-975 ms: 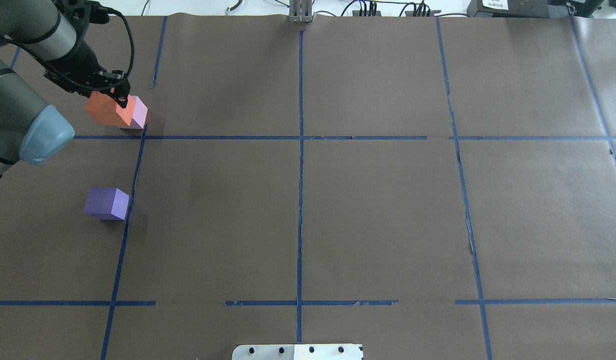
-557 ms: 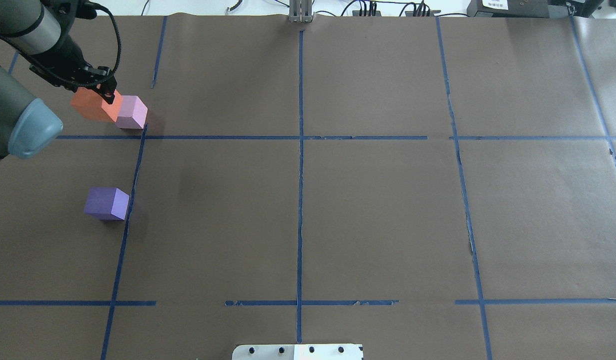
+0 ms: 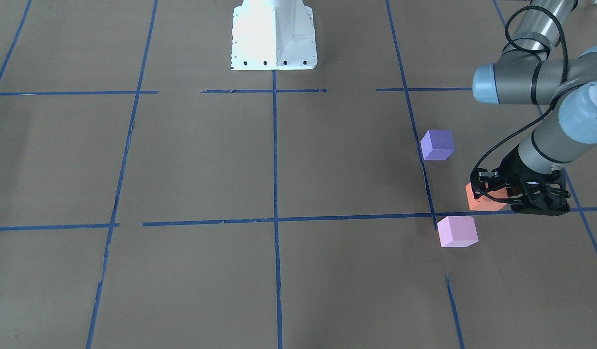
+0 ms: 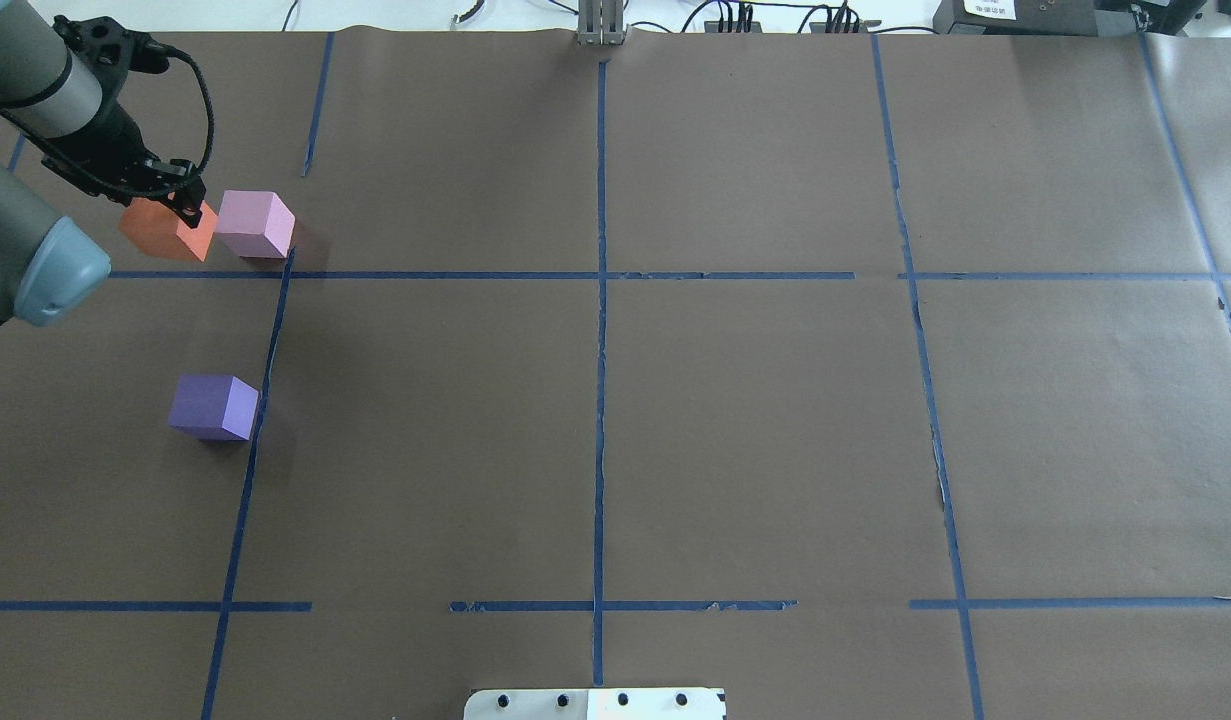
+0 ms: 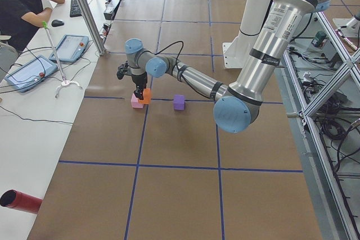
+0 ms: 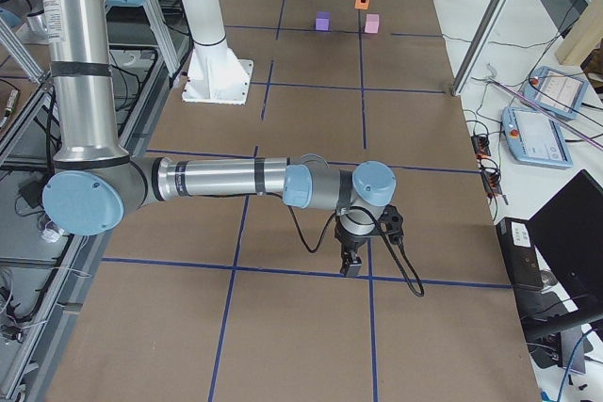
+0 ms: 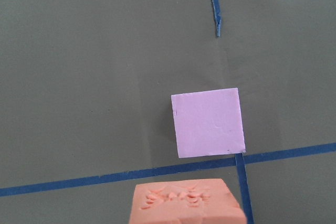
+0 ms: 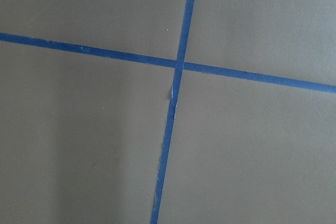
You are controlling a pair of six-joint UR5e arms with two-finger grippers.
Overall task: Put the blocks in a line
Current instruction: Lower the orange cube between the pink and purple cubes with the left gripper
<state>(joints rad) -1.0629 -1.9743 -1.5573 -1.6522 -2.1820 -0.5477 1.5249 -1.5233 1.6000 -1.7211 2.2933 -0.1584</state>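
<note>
My left gripper (image 4: 182, 203) is shut on the orange block (image 4: 160, 232) and holds it low, just left of the light pink block (image 4: 255, 222), with a small gap between them. The front view shows the gripper (image 3: 497, 191), the orange block (image 3: 480, 199) and the pink block (image 3: 457, 231). The dark purple block (image 4: 213, 406) stands alone nearer the robot by a blue tape line, as the front view (image 3: 437, 144) also shows. The left wrist view shows the pink block (image 7: 208, 122) beyond the orange one (image 7: 186, 203). My right gripper (image 6: 350, 265) hangs over a tape crossing; it is empty, but I cannot tell whether it is open or shut.
Brown paper with a blue tape grid (image 4: 600, 275) covers the table. The white robot base (image 3: 274, 36) stands at the near edge. An operator (image 5: 22, 9) sits past the far side, with tablets (image 5: 70, 46) and a red cylinder (image 5: 19, 202) there.
My left gripper has carried the orange block leftward in the overhead view, off the front of the pink block, which now shows in full. The purple block has not moved.
</note>
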